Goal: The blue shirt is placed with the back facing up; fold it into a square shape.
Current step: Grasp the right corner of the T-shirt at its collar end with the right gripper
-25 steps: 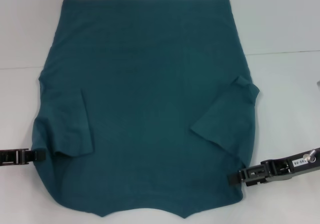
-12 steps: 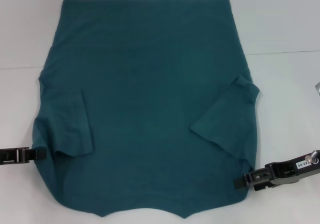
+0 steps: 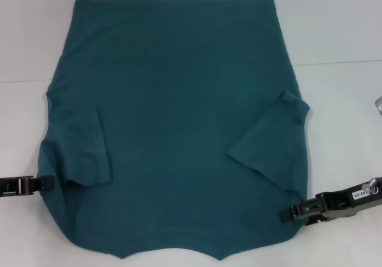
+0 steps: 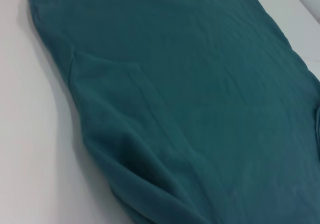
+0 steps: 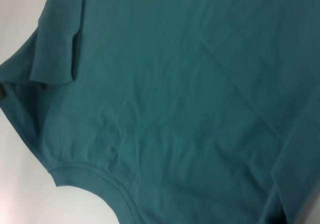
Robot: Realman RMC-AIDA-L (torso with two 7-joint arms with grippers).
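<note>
The blue shirt (image 3: 179,135) lies flat on its front across the middle of the white counter (image 3: 340,28), its straight hem toward the far edge and its curved, ribbed collar (image 5: 95,176) at the near edge. The cloth is a soft matte teal knit, plain on this side, with faint shallow creases running across the back. Both short sleeves are folded inward onto the body: the left sleeve (image 3: 83,153) forms a rough rectangle near the counter's left side, the right sleeve (image 3: 271,141) a slanted trapezoid with a small bump at its shoulder. The shirt widens from the hem toward the shoulders, giving a flared outline.

The left gripper (image 3: 48,184), black and slim, lies low at the shirt's left shoulder edge with its tip touching the fabric; its fingers are closed and most likely hold cloth. The right gripper (image 3: 287,214), black with a white label on its housing, rests at the right shoulder edge near the counter's near right corner, its tip meeting the cloth; how far its fingers are open cannot be told.
</note>
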